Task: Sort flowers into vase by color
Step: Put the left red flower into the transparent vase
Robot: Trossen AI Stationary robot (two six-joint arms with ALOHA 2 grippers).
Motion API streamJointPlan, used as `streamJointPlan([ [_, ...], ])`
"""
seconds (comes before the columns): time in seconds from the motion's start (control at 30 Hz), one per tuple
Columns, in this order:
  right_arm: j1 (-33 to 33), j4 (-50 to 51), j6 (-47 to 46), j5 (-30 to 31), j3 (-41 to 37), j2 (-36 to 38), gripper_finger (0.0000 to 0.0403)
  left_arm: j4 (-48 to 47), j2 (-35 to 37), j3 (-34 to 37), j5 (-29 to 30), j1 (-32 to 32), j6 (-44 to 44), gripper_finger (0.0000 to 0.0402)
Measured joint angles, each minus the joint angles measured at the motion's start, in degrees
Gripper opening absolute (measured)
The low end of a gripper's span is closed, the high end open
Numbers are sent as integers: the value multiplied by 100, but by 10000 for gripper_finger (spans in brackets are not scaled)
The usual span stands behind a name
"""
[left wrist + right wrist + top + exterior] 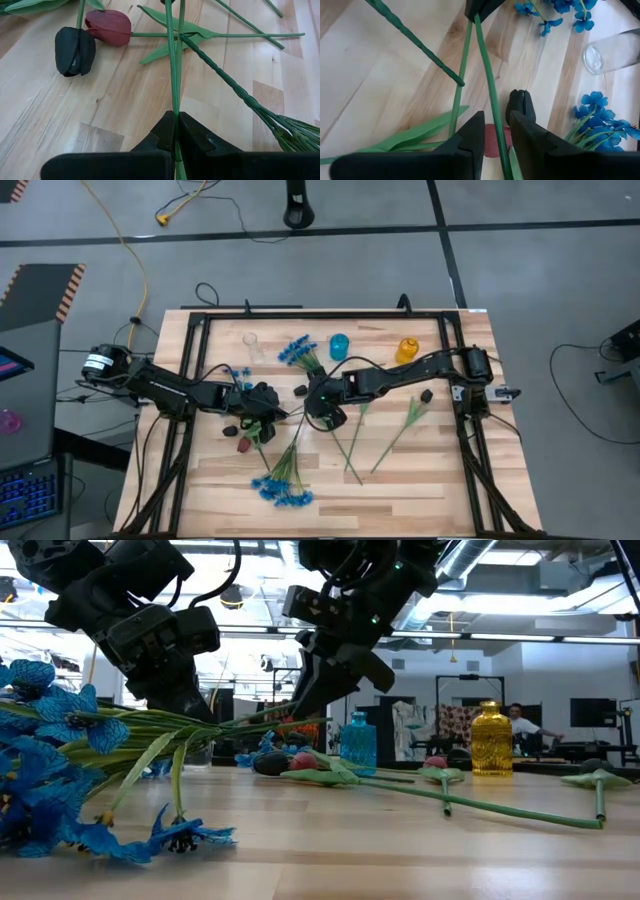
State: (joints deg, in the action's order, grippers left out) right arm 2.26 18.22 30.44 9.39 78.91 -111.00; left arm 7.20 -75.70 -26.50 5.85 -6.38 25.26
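My left gripper [175, 122] sits mid-table [268, 408] and is shut on two thin green flower stems [172, 65]. My right gripper [496, 125] hangs close beside it [325, 412], open. Its fingers stand on either side of one of those stems [490, 85], with a gap left around it. A near-black tulip bud [75, 50] and a dark red bud [107, 27] lie on the wood. Blue blossom bunches lie near the far vases [298, 352] and near the table's front [283, 490]. More stems lie to the right [400, 430]. My left gripper pinches two green stems side by side between its fingertips [175, 112]. The stems lie along the fingers and run out past the tips. The fingers come slanting down from the table's left. In the low view the held stems [260, 720] stretch above the wood.
A clear vase [252, 345], a blue vase [340, 346] and an amber vase [407, 350] stand along the table's far side. A wrapped green stem [225, 75] and leaves [170, 30] cross the wood between the grippers. A black frame [190, 370] edges the table.
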Motion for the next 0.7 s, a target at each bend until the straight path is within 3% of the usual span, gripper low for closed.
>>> streamJointPlan([
  [0.37,-2,-15,0,-7,0,0,27,-4,0,0,-31,1,2,2],
  [0.43,0,-13,0,-15,0,0,26,-2,0,0,-65,1,4,7],
  [0.7,0,29,-143,-48,0,41,26,47,1,0,-613,1,2,99],
])
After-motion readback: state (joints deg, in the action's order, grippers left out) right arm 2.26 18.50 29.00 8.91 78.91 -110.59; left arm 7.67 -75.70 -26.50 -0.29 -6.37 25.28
